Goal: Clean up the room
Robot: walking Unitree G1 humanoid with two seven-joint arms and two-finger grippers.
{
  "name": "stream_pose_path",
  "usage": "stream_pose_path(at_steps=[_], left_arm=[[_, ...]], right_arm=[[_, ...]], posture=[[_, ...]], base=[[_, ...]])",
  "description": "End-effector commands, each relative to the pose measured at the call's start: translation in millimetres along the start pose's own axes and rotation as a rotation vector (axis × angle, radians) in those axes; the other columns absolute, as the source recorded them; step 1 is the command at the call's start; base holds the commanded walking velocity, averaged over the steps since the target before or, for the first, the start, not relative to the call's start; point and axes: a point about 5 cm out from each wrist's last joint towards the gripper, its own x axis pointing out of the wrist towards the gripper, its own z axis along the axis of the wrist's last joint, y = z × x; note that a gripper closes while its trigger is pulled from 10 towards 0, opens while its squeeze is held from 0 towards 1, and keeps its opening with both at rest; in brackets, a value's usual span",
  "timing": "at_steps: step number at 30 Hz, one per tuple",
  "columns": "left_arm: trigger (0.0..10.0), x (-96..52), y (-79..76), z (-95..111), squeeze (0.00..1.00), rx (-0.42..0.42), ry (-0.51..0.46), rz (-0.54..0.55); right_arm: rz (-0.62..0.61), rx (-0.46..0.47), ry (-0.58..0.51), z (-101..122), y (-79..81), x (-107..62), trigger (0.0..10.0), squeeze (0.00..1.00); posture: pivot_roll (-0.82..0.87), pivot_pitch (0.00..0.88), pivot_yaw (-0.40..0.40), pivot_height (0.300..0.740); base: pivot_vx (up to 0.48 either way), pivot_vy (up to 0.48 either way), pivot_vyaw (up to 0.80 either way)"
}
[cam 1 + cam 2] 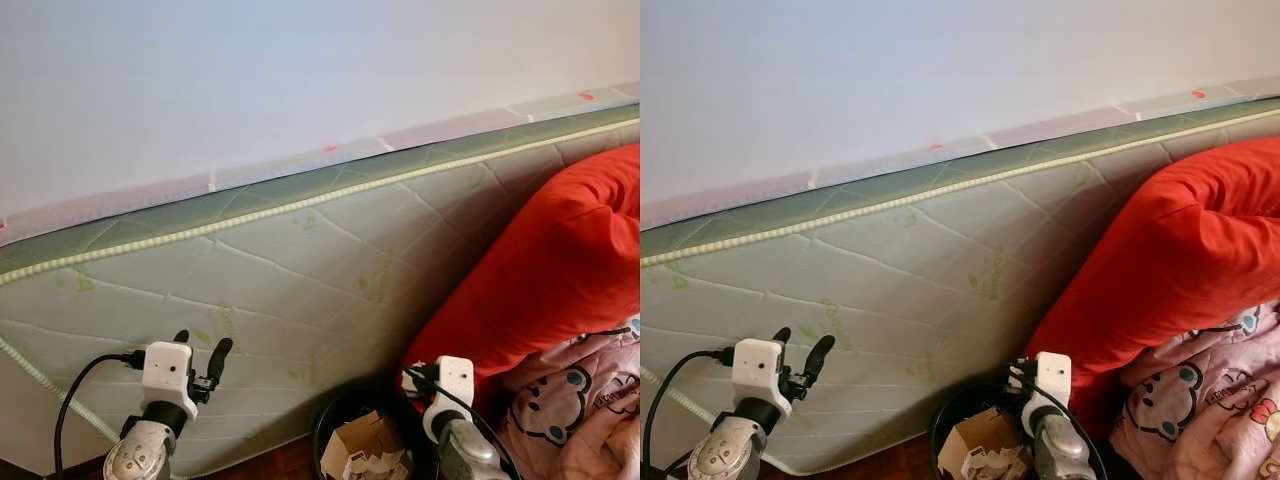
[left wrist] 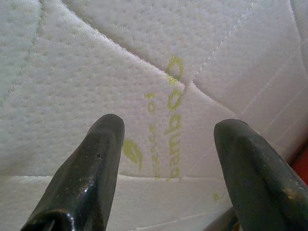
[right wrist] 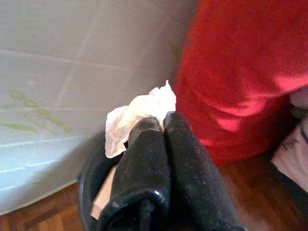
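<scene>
Up over the black bin (image 1: 335, 420), right gripper (image 3: 163, 120) clamped tight on a crumpled white tissue (image 3: 137, 118), fingers pressed together. Left gripper (image 2: 166, 144) spread wide and empty, just short of the quilted mattress (image 1: 300, 280) propped behind the bin. Cardboard and paper scraps (image 1: 362, 445) inside the bin. Red cushion (image 1: 560, 270) and pink blanket (image 1: 575, 410) beside the bin, wood floor (image 3: 43, 216) beneath, white wall (image 1: 250, 70) above.

Silver arms, white boxy wrist housings, black cable looping off left wrist. Left gripper (image 1: 200, 352) and right gripper (image 3: 163, 126): long glossy black fingers, scuffed, rounded tips.
</scene>
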Motion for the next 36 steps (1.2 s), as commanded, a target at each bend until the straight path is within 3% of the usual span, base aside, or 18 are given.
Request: stream_pose_path(at_steps=[1,7,8,9,26,34,35,36], left_arm=[[10.0,-1.9,-0.8,1.6,0.0,0.001,0.005,-0.008],[10.0,-3.1,-0.8,2.5,0.0,-0.005,0.017,0.003],[10.0,-3.0,-1.4,2.8,0.0,-0.006,0.018,0.003],[10.0,-2.9,-1.9,3.0,0.0,-0.008,0.019,0.003],[10.0,-1.1,-6.2,1.9,0.0,-0.031,0.039,0.009],[10.0,0.1,-5.6,1.5,0.0,-0.033,0.041,0.016],[10.0,0.3,-4.0,0.7,0.0,-0.037,0.045,0.027],[10.0,0.3,-4.0,0.7,0.0,-0.037,0.045,0.027]], right_arm=[[-0.034,-0.018,-0.004,1.8,-6.3,-0.1,10.0,0.0],[-0.019,-0.008,0.008,0.8,-7.6,-0.3,10.0,0.0],[-0.012,-0.003,0.007,0.8,-6.9,-0.2,10.0,0.67],[-0.008,0.0,0.007,0.9,-6.5,-0.2,10.0,1.0],[-0.004,-0.017,0.03,-0.2,-8.9,-0.1,10.0,1.0],[0.102,0.007,0.082,-9.0,4.4,-1.2,10.0,1.0],[0.106,0.005,0.087,-10.1,5.0,-1.5,10.0,0.61],[0.106,0.005,0.087,-10.1,5.0,-1.5,10.0,0.61]], posture=[[0.12,0.0,-0.016,0.74],[0.13,0.0,-0.026,0.74],[0.12,0.0,-0.028,0.74],[0.12,0.0,-0.029,0.74],[0.12,0.0,-0.044,0.74],[0.12,0.0,-0.046,0.74],[0.12,0.0,-0.046,0.74],[0.12,0.0,-0.046,0.74]], base=[[0.0,0.0,0.0],[0.0,0.0,0.0],[0.0,0.0,0.0],[0.0,0.0,0.0],[0.0,0.0,0.0],[0.0,0.0,0.0],[0.0,0.0,0.0],[0.0,0.0,0.0]])
